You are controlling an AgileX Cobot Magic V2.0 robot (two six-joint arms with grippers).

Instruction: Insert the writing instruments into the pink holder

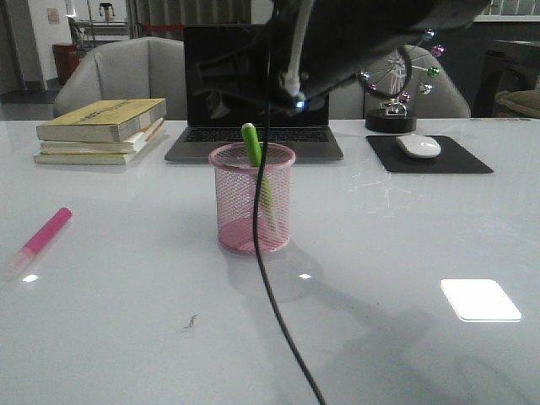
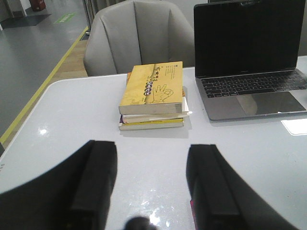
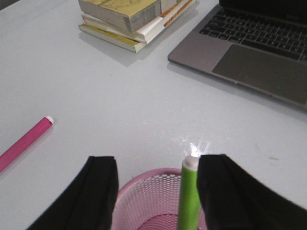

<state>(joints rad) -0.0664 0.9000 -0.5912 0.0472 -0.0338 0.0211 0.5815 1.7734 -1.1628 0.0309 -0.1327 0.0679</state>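
Glossy white tabletop, office room behind with grey chairs. Nearest the camera: a black cable runs from the near edge up past the holder. Bright light reflection on the near right.

Pink marker lies flat at the near left, well apart from the holder, nothing touching it.

Centre: pink holder stands upright. Green marker is inside it, leaning, top end sticking out above the rim.

Right gripper hangs above the holder, fingers spread, one on each side of the green marker's top, which sits close to one finger; cannot tell if it touches. In the front view the arm is a dark blur overhead.

Left gripper shows only in its wrist view: fingers spread wide, nothing between them, above bare tabletop near the books.

Farther back: stack of books on the left, open laptop just behind the holder, white mouse on a black mouse pad to the right, a desk ornament with coloured balls behind the pad.
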